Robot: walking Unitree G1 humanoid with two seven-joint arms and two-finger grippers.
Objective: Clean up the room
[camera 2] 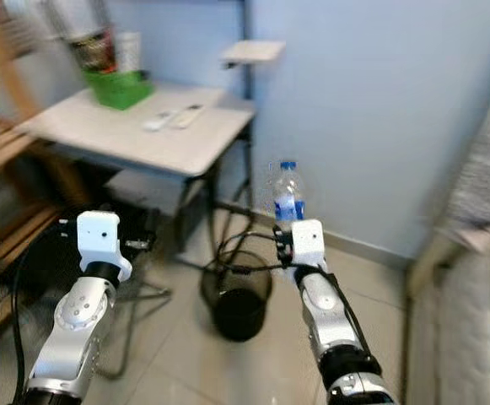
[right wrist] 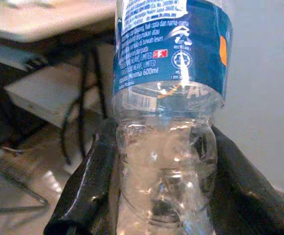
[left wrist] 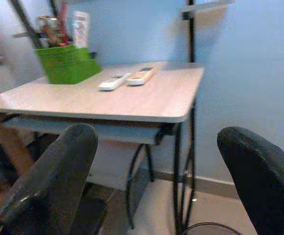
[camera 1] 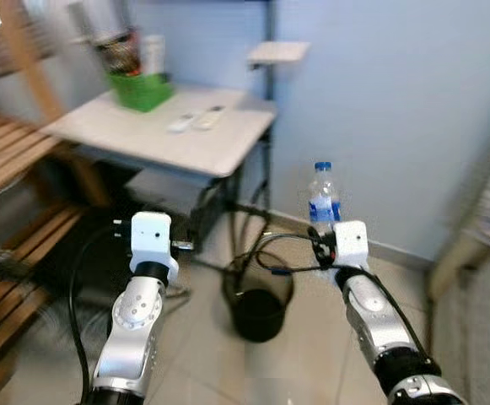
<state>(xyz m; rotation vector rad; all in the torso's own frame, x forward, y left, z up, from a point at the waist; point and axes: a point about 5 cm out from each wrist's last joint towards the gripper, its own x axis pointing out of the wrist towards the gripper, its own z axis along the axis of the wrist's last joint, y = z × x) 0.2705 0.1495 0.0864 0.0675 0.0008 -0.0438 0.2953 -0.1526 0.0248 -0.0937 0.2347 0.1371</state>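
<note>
Water bottle (camera 1: 323, 196), clear plastic with a blue cap and blue label, is standing upright in the right end effector (right wrist: 156, 196), whose two black fingers (right wrist: 85, 188) are pressing against its lower body from both sides. The bottle is being held in the air in front of the pale blue wall (camera 1: 396, 110), above the tiled floor (camera 1: 312, 363) and just to the right of a black wire bin (camera 1: 257, 304) that is sitting on the floor.

The left end effector (left wrist: 156, 186) is hovering with its fingers (left wrist: 58, 176) spread well apart and gripping nothing, pointing toward the desk (camera 1: 164, 131). On the desk, two white remote controls (camera 1: 196, 121) are lying side by side near the middle, and a green basket (camera 1: 140, 89) holding a can and other items is sitting at the far corner. A small white shelf (camera 1: 277, 52) is sticking out from the black frame above the desk. Wooden slats (camera 1: 8, 152) are showing on the left, and a black cable (camera 1: 80, 295) is trailing beside the left arm.
</note>
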